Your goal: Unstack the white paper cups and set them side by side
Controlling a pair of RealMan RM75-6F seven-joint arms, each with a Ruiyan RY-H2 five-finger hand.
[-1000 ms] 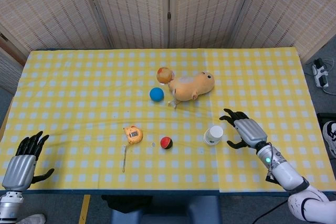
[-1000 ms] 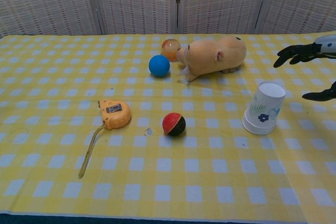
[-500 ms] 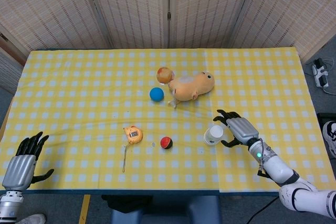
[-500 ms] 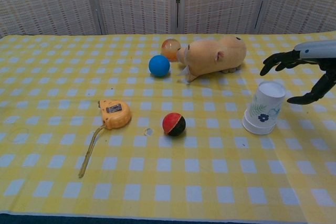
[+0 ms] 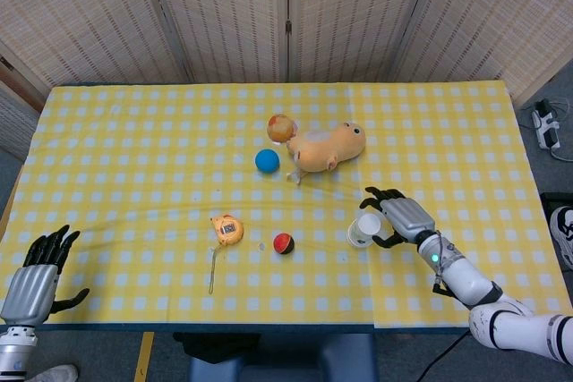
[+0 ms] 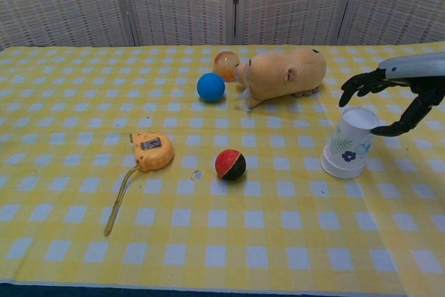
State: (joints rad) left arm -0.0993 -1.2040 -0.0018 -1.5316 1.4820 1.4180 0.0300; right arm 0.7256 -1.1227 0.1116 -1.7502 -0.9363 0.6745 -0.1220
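The stacked white paper cups [image 5: 364, 229] [image 6: 350, 142] stand upside down on the yellow checked cloth, with a blue flower print facing the chest view. My right hand [image 5: 400, 217] [image 6: 393, 95] hovers just right of and above the stack, fingers spread around its top; whether the thumb touches the side is unclear. My left hand [image 5: 36, 276] rests open at the table's front left corner, far from the cups, and shows only in the head view.
A plush hamster [image 5: 327, 147] lies behind the cups beside an orange ball [image 5: 281, 128] and a blue ball [image 5: 267, 160]. A red-black ball [image 5: 283, 242] and an orange tape measure [image 5: 226, 229] sit left of the cups.
My right hand has moved left toward the cup stack, from a clear gap to its fingers framing the top. The cups and my left hand have stayed put.
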